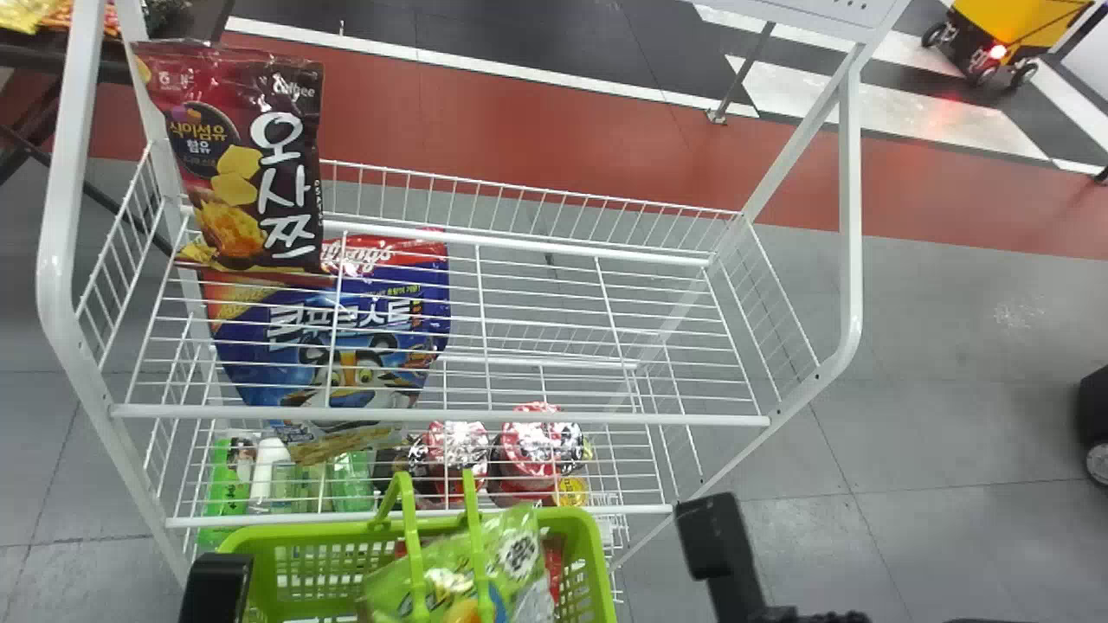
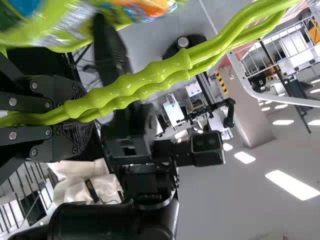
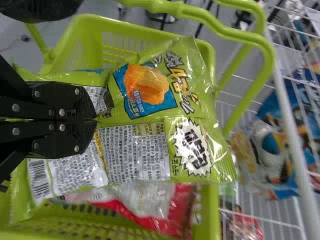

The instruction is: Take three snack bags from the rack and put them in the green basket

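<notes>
On my left, the basket's handles [image 1: 412,536] sit in my left gripper [image 1: 216,588]. The green bag [image 1: 450,580] is right at the tips of my right gripper [image 1: 714,536], over the green basket [image 1: 603,567]. A red bag [image 3: 175,215] lies inside the basket, under the green one.

My left gripper [image 2: 85,117] is closed around the two handles, so its fingers are only as far apart as the handles are thick. My right gripper [image 3: 95,120] is pinched nearly flat, with its tips together on the middle of the green bag, and the bag is wrinkled there.

Past the basket is the white rack [image 1: 441,415]. At its left end a dark red bag [image 1: 251,156] stands up on the top shelf. I can see a big blue bag [image 1: 346,346] through the wires, leaning and partly behind the dark red one. Lower down are some green bottles [image 1: 351,480], and then red cups [image 1: 537,441] with shiny wrap.

In the room, a dark table [image 1: 26,54] with more bags on it is at the far left. The floor [image 1: 952,389] is gray, with a wide red stripe [image 1: 519,112] across it. A yellow cart [image 1: 995,35] with a red light is at the far right.
</notes>
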{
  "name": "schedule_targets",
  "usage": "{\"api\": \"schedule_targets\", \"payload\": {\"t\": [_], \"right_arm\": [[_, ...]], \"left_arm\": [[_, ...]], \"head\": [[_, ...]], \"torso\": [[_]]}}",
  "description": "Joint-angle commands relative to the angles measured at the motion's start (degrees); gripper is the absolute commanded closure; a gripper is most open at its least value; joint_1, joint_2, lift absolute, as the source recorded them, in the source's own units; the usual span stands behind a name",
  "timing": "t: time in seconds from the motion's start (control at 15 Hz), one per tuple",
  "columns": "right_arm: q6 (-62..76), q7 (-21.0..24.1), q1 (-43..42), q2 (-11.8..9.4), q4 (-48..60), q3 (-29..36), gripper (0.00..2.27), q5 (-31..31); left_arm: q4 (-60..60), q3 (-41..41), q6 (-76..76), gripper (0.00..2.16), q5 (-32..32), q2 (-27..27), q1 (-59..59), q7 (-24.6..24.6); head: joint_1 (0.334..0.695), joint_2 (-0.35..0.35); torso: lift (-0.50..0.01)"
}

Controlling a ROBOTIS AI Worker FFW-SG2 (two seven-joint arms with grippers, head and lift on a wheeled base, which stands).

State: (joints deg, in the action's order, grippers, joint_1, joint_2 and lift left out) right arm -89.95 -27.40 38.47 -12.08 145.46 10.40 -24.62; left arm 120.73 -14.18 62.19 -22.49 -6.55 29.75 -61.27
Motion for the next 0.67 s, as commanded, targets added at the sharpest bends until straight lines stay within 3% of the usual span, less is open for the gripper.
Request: {"api": "schedule_targets", "payload": {"t": [0.0, 0.13, 0.2, 0.27, 0.33, 0.4, 0.6], "right_arm": [[-0.13, -0.37, 0.03, -1.01, -1.23, -2.93, 2.24, 0.97], [-0.13, -1.08, -0.94, -1.45, -2.81, -3.46, 2.23, 0.89], [-0.13, -0.9, -0.94, -1.28, -3.08, -3.11, 2.07, 1.33], [2.8, -0.73, -0.76, -0.93, -3.08, -2.05, 1.42, 1.68], [7.02, -0.55, -0.59, -0.49, -3.08, -0.64, 0.15, 1.77], [10.36, -0.46, -0.15, -0.05, -2.81, 0.59, 0.0, 1.77], [17.22, -0.11, 1.44, 1.36, -1.93, 3.4, 0.05, 1.15]], "left_arm": [[-0.05, -0.15, 0.0, 1.88, 0.17, 0.22, -0.13, 0.01], [-0.05, -0.15, 0.0, 1.87, 0.17, 0.22, -0.13, 0.01], [-0.05, -0.15, 0.0, 1.87, -0.01, 0.22, -0.13, 0.01], [-0.05, -0.06, 0.0, 1.87, 0.17, 0.22, -0.13, 0.01], [0.04, 0.2, 0.0, 1.87, 0.17, 0.22, 0.05, 0.01], [-0.05, 0.29, 0.0, 1.87, -0.01, 0.22, 0.23, 0.1], [0.04, 0.2, 0.0, 1.87, -0.01, 0.31, 0.23, 0.19]], "head": [[0.695, -0.35], [0.695, -0.35], [0.695, -0.35], [0.695, -0.35], [0.695, -0.35], [0.695, -0.35], [0.695, -0.35]], "torso": [[-0.007], [-0.007], [-0.007], [-0.007], [-0.007], [-0.007], [-0.007]]}}
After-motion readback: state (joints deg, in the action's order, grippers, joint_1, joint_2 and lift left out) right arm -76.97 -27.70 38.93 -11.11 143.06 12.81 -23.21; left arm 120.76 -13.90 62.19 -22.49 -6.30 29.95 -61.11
